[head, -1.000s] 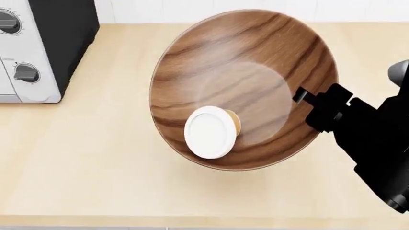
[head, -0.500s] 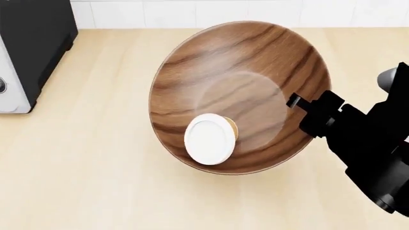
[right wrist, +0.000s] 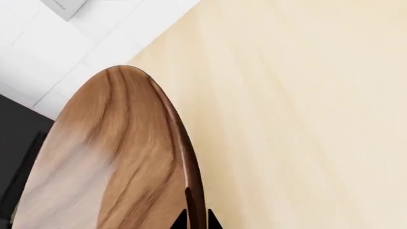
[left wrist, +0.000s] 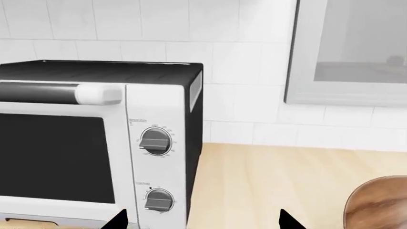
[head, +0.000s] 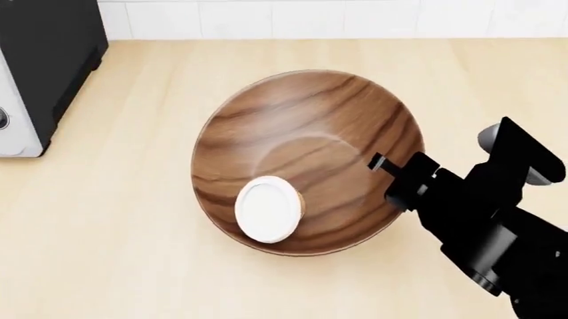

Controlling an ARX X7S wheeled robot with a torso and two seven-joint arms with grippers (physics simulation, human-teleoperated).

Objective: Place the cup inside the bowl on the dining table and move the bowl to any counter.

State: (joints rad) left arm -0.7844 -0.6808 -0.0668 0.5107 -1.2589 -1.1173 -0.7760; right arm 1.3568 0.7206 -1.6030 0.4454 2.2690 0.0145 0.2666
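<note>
The wooden bowl (head: 310, 133) is tilted over the light-tan counter (head: 124, 252); I cannot tell whether it touches it. The cup (head: 268, 207) lies inside the bowl near its lower wall, white lid toward me. My right gripper (head: 390, 169) is shut on the bowl's right rim; the right wrist view shows its tips (right wrist: 194, 222) pinching the thin rim of the bowl (right wrist: 114, 157). My left gripper (left wrist: 200, 224) is open, its tips wide apart above the counter (left wrist: 267, 181), with the bowl's edge (left wrist: 378, 205) off to one side. The dining table is out of view.
A white-and-black toaster oven (head: 36, 66) stands on the counter at the left; the left wrist view has it close up (left wrist: 95, 143). White wall tiles (head: 355, 16) back the counter. A window frame (left wrist: 343, 52) is set in that wall.
The bowl, with the cup in it, has come down toward the counter and looks smaller. The right arm moved down with it. Before that, the view shifted right, pushing the oven toward the frame's edge.
</note>
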